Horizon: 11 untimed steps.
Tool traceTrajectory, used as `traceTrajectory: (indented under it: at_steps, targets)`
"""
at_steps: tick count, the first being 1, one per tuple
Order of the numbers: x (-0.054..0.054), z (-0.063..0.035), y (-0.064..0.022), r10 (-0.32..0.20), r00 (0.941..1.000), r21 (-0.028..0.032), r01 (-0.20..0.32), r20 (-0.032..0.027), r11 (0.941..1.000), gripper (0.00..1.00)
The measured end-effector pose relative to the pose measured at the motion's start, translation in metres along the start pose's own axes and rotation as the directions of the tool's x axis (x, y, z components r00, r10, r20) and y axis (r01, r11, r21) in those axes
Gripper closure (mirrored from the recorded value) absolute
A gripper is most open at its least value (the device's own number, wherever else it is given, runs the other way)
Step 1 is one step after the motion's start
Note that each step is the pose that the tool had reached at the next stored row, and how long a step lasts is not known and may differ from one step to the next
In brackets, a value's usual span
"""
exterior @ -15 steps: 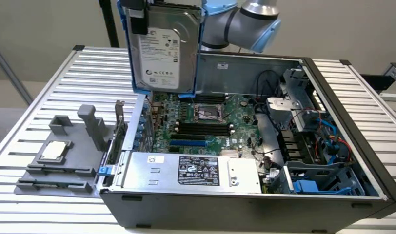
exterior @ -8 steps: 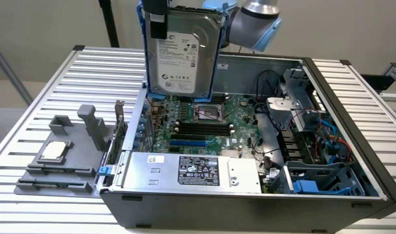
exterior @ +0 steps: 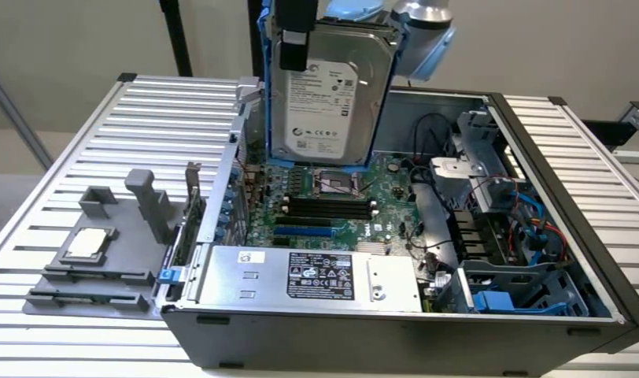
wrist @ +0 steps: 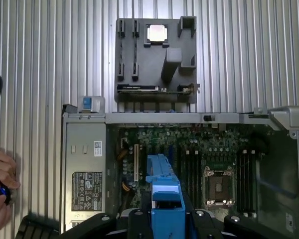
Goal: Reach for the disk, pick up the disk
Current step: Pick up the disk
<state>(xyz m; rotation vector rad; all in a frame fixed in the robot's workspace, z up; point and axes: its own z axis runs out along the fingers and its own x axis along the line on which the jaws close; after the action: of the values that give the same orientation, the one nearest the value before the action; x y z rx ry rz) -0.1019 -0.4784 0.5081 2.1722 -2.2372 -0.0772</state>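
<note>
The disk hangs upright in the air above the open computer case, its white printed label facing the exterior view and its blue bracket frame around the edges. My gripper holds it from above, shut on its top end, with one black finger lying over the label side. In the wrist view I look down the disk's blue bracket edge, clamped between my gripper's black fingers. The motherboard lies far below it.
The open case holds the motherboard, a silver box with a black label and blue cables. A grey fixture with a small CPU chip sits on the slatted table. A person's hand is beside the case.
</note>
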Motion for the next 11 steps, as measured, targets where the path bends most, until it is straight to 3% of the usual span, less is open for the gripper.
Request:
traceTrajectory:
  at_steps: [11]
  targets:
    - [0.013, -0.0024, -0.0413, 0.000, 1.0000, 0.0011, 0.000, 0.0000, 1.0000, 0.67]
